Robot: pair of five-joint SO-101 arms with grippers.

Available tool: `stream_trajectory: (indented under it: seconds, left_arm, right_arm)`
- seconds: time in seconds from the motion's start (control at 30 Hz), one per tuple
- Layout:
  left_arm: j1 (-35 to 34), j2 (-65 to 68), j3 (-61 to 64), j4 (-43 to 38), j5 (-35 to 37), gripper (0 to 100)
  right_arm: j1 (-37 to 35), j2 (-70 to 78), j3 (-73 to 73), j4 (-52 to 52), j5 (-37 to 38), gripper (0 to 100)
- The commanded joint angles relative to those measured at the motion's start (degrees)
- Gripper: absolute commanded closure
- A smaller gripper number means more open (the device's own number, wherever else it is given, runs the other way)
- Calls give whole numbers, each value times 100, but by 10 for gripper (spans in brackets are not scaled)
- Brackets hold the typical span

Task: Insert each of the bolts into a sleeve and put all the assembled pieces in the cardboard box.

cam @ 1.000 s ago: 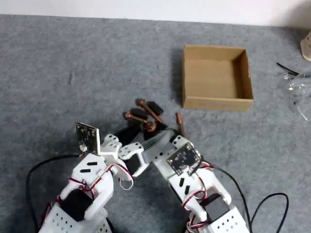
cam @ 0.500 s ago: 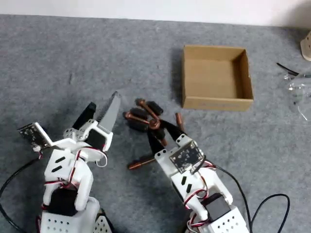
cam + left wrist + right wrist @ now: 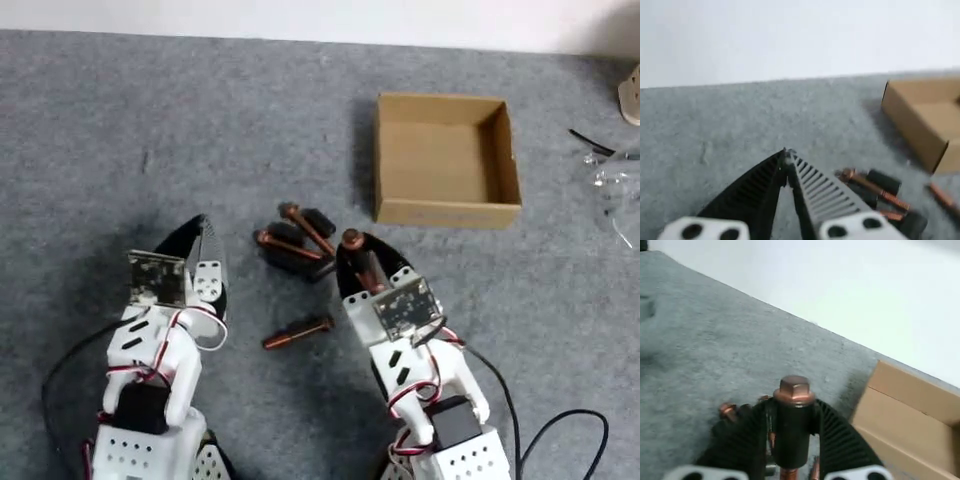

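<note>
A bolt [image 3: 794,389] seated in a black sleeve [image 3: 791,435] stands upright in the right tool [image 3: 362,256], which clamps the sleeve, hex head uppermost. The cardboard box [image 3: 446,212] lies ahead and to the right of that tool, near but apart, so the right arm is the nearer one. The left tool [image 3: 786,156] is closed on nothing, off to the other side. The high view adds a loose bolt [image 3: 297,332] lying on the desk [image 3: 150,120] between the arms, and a heap of bolts and sleeves [image 3: 295,240] just beside the right tool.
</note>
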Motion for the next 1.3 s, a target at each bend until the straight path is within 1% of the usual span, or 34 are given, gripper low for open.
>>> stream_trajectory:
  seconds: [0.0,0.03,0.1,0.17,0.3,0.43,0.63,0.7,0.8,0.9,1.13,1.27]
  left_arm:
    - [57,-40,136,-123,-185,993]
    - [57,-40,189,-158,-193,993]
    - [-22,-40,444,-510,-202,993]
    - [-92,-22,453,-747,-193,993]
    - [4,189,453,-624,-202,993]
    - [40,488,462,-651,-888,993]
    - [66,549,462,-651,-958,993]
    - [66,549,462,-659,-958,993]
    - [66,549,462,-659,-958,993]
    - [66,549,462,-659,-958,993]
    - [66,549,479,-659,-967,993]
    - [66,602,488,-765,-967,993]
  right_arm:
    - [330,-84,760,-48,35,995]
    - [426,-84,760,-40,35,995]
    - [637,-84,760,31,26,995]
    - [796,-84,760,338,26,995]
    - [831,-92,760,831,26,995]
    - [919,-92,664,1042,35,995]
    - [1051,-31,-101,1015,53,995]
    - [1042,215,-365,998,44,995]
    - [1051,1015,-980,892,53,995]
    - [1059,2264,-1886,716,62,995]
    - [1068,5622,-4831,699,35,995]
    - [1393,7363,-6431,708,35,995]
